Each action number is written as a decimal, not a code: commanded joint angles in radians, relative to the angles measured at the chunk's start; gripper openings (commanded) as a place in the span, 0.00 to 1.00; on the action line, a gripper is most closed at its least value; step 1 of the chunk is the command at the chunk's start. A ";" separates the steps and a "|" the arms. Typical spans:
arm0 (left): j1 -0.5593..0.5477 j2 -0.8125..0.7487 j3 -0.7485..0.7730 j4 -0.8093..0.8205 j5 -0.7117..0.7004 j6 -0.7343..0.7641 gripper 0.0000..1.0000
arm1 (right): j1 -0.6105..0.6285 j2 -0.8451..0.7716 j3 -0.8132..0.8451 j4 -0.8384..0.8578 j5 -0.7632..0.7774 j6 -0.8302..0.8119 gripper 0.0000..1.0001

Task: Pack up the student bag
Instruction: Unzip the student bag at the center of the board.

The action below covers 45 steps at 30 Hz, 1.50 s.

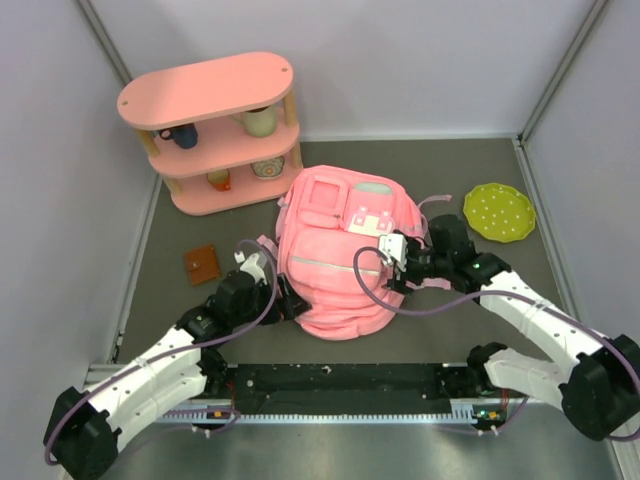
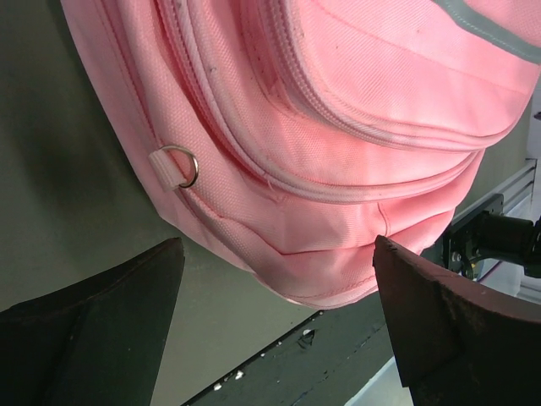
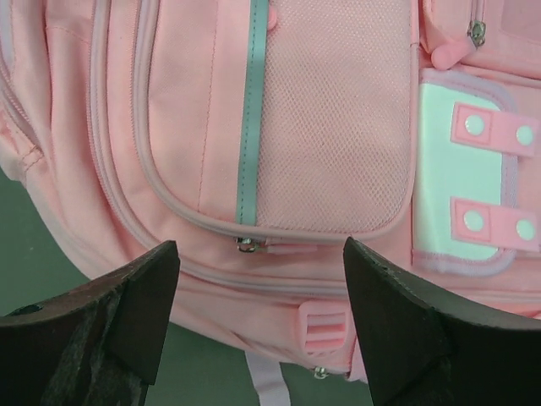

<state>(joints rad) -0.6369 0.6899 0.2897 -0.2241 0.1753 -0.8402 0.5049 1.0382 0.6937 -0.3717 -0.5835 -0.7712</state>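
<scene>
Between the two pincers, on the dark grey tabletop, lies the one large soft pink fabric student bag, front face up. Its back and most of its straps are hidden beneath it. Both wrist views cut it off: the left one shows only a rounded corner with a small metal D-ring, the right one only a mesh pocket and the white-and-pink patch.

The left pincer stands wide open just beside the bag's left flank, holding nothing. The right pincer hangs over the bag's right half with its jaws apart and nothing clamped between them. Whether its fingers touch the fabric I cannot tell. From above, both sets of fingertips are hard to make out against the arms.

Beyond the left pincer stands one pink oval three-tier wooden shelf. It carries four vessels partly hidden by its tiers: a dark blue mug, a cream cup, an orange cup and a patterned bowl. One flat brown wallet-like piece lies to the left of that pincer, and one green dotted plate lies beyond the right pincer.

The bag's long axis runs from the arm bases toward the far wall, its rounded end nearest the bases and its small pockets at the far end.
</scene>
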 commanded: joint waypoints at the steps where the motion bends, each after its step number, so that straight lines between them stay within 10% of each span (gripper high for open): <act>1: -0.003 0.010 0.008 0.083 0.009 0.000 0.97 | 0.021 0.063 0.026 0.113 0.001 -0.046 0.75; 26: -0.003 0.030 0.014 0.098 -0.007 0.009 0.97 | 0.029 0.144 0.009 0.159 0.018 -0.051 0.66; 32: -0.003 0.022 0.006 0.107 -0.007 0.000 0.97 | 0.040 0.160 0.010 0.134 0.005 -0.051 0.43; 45: -0.003 0.033 -0.011 0.129 -0.007 -0.003 0.97 | 0.106 0.039 -0.063 0.067 0.045 0.033 0.34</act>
<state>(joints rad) -0.6369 0.7227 0.2878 -0.1627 0.1669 -0.8398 0.5823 1.1267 0.6571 -0.2810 -0.5091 -0.7757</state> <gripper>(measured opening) 0.969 0.354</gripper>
